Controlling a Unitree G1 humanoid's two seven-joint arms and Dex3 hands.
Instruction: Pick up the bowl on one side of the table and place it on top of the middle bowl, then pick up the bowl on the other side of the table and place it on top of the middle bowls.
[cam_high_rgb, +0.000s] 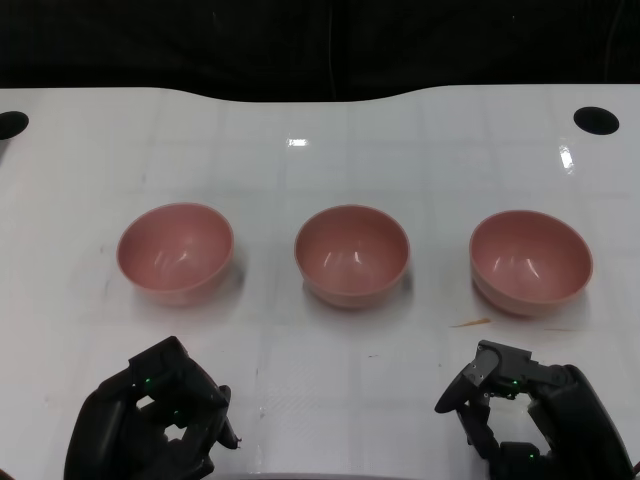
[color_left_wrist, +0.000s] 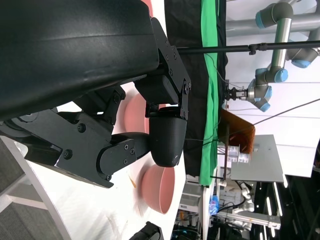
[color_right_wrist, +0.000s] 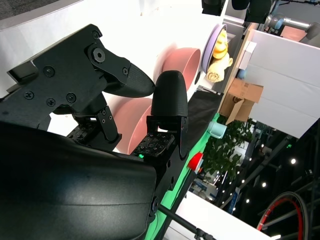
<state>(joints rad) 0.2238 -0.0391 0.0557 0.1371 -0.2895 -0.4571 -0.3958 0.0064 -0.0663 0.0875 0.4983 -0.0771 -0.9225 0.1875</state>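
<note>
We see the white table (cam_high_rgb: 320, 160) brightly lit from overhead, glare spots on its far half, soft shadows under three pink bowls (cam_high_rgb: 352, 254); wrist views are sharp, their backgrounds overexposed

We see three pink bowls, the left bowl (cam_high_rgb: 176, 251), the middle bowl (cam_high_rgb: 351, 253) and the right bowl (cam_high_rgb: 530, 261), all smooth with a soft sheen and small white highlights inside, like glazed ceramic or hard plastic. The white table (cam_high_rgb: 320, 150) is glossy and throws back the lamps. The left hand (cam_high_rgb: 150, 425) and right hand (cam_high_rgb: 530, 415) look like matt black plastic held with small dark screws. A green cloth (color_left_wrist: 209, 90) hangs in soft folds.
</note>
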